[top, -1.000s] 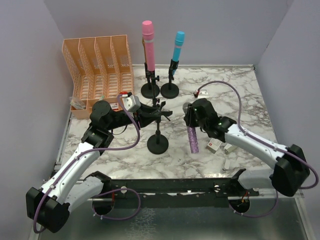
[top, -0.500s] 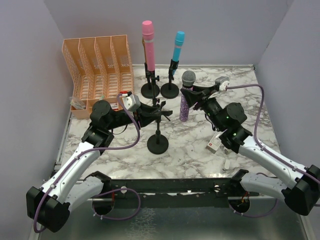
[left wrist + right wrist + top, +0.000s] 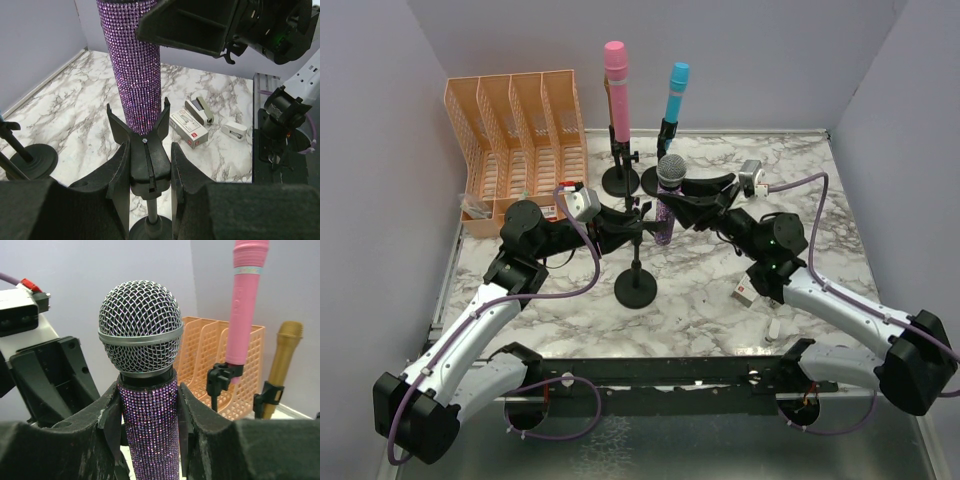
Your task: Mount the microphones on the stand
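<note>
Purple microphone (image 3: 666,200): upright over the middle of the table, silver mesh head up. Its lower end sits at the fork of the clip (image 3: 145,145) (you cannot tell whether it is seated).
Right gripper (image 3: 148,415): your fingers pinch the glittery barrel from both sides, just under the head.
Left gripper (image 3: 147,165): your fingers are pressed against the clip's neck, one on each side.
Stand (image 3: 636,290): its round base is at mid-table and the clip is on top.
Pink microphone (image 3: 616,85): clipped upright on its own stand at the far edge.
Cyan microphone (image 3: 675,95): likewise, just right of the pink one.
Gold microphone (image 3: 282,360): upright in a black clip.
File rack (image 3: 515,130): orange, in the far-left corner.
Box (image 3: 188,127): small, white and red, lying toward the right edge.
</note>
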`<state>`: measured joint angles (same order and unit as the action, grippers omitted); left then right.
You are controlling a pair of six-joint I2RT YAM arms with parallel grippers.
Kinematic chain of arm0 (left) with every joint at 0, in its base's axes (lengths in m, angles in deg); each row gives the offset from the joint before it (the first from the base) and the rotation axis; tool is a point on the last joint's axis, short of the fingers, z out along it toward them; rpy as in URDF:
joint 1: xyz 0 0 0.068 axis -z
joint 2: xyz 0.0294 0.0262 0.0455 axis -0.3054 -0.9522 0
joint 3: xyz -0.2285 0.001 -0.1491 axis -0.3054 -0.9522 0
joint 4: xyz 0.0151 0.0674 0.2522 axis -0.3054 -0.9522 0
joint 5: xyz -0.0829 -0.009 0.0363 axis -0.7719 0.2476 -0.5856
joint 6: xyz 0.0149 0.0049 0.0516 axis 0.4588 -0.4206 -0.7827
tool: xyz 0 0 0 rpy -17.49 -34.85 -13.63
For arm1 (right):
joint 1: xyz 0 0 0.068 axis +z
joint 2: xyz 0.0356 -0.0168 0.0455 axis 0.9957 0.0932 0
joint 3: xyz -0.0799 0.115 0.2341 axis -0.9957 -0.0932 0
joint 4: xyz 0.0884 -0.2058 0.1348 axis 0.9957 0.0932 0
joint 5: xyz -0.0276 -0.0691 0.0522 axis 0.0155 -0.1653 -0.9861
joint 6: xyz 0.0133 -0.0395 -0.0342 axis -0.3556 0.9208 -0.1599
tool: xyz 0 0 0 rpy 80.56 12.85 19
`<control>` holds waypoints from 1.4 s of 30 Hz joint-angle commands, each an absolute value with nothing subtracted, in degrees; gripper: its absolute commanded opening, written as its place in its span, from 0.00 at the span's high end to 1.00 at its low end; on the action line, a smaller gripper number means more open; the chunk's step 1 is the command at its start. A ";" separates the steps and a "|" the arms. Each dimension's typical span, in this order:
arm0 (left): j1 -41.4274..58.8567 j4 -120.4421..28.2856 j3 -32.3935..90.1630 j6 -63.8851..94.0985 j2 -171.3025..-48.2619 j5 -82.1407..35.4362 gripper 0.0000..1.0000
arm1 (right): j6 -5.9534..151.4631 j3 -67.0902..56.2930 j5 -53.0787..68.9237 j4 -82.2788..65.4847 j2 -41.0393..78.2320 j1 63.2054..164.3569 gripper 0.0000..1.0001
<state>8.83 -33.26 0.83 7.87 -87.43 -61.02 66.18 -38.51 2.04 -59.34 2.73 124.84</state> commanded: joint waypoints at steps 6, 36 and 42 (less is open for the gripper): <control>8.58 -31.41 0.31 9.66 -88.43 -62.07 1.00 | 60.26 -38.18 -6.62 -75.12 6.81 125.26 0.99; 8.54 -32.22 1.18 10.27 -88.77 -63.24 0.87 | 48.54 -38.94 -15.02 -88.03 12.27 125.26 0.86; 8.57 -32.36 1.30 10.06 -87.73 -62.68 0.36 | 48.84 -40.06 -10.29 -85.90 11.08 125.30 0.63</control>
<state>8.85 -32.04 0.62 10.36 -88.18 -64.35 51.45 -39.87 -11.79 -82.62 12.85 124.38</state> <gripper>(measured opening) 0.489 0.400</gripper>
